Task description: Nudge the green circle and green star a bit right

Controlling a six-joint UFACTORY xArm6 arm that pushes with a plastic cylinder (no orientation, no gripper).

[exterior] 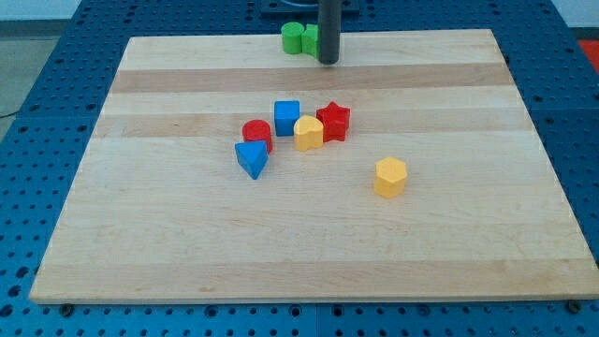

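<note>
The two green plastic blocks sit touching at the far edge of the wooden board [187, 234]: the green circle [292, 37] left, the green star [310, 39] partly hidden behind the dark rod. My tip [328, 62] stands just right of them; there are no jaws. It should circle round to the circle's left side, then push right briefly and gently

At the tabletop's [168, 243] top edge, the green circle [292, 37] touches the green star [310, 41] on its right; my tip [328, 62] stands just right of both.
</note>
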